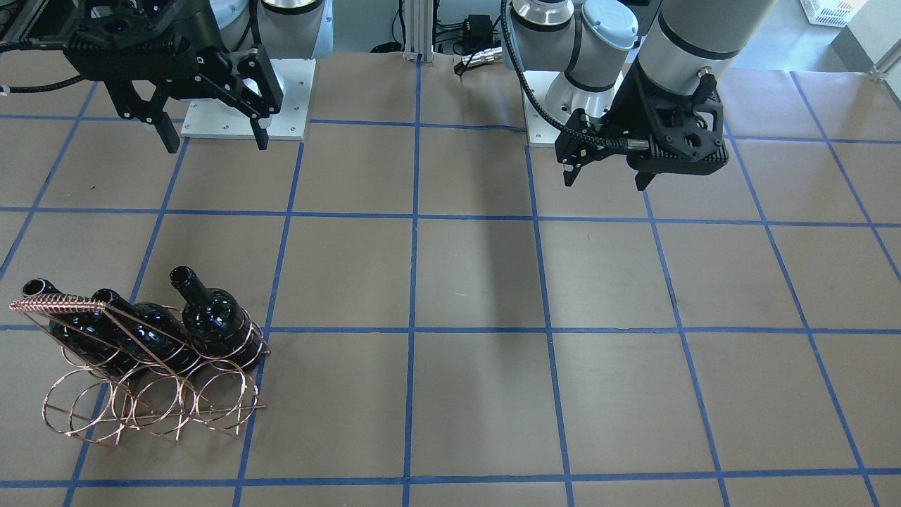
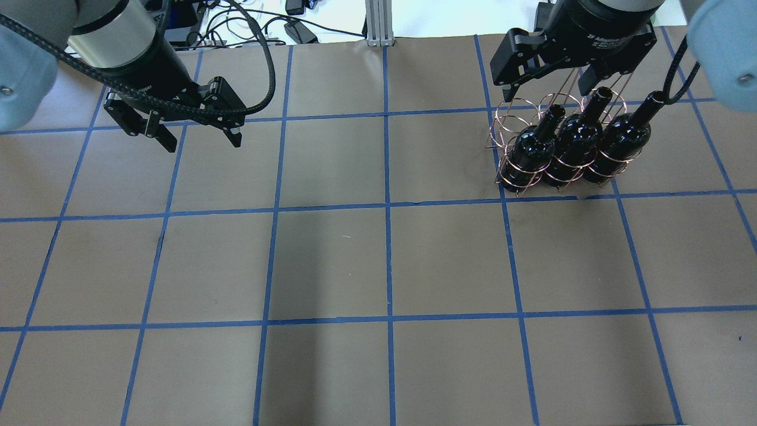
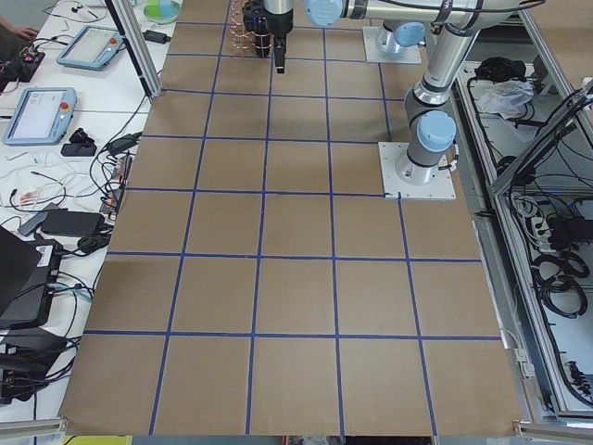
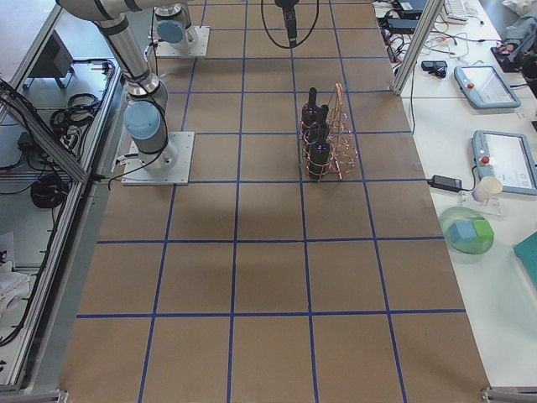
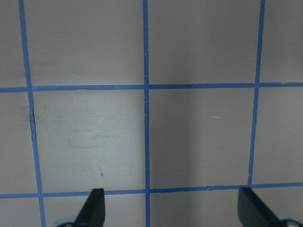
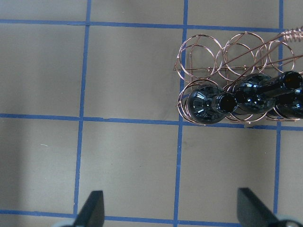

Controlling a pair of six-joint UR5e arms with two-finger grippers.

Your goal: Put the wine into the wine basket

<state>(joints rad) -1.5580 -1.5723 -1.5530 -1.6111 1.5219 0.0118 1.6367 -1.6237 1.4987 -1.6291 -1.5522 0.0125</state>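
Note:
The copper wire wine basket [image 1: 105,415] stands on the table on my right side; it also shows in the overhead view [image 2: 513,115] and the right wrist view [image 6: 208,61]. Three glossy black wine bottles [image 2: 532,151] [image 2: 571,148] [image 2: 618,145] stand in one row of its rings, necks up and tilted. They look alike, so I cannot tell which is the task's. My right gripper [image 1: 217,144] is open and empty, raised above the table, apart from the basket. My left gripper [image 1: 605,182] is open and empty, raised over bare table on the other side.
Brown paper with a blue tape grid [image 2: 387,207] covers the table. The basket's other row of rings [image 6: 236,52] holds nothing. Arm base plates [image 1: 246,105] sit at the robot's edge. Cables and an aluminium post [image 2: 375,23] are at the far edge.

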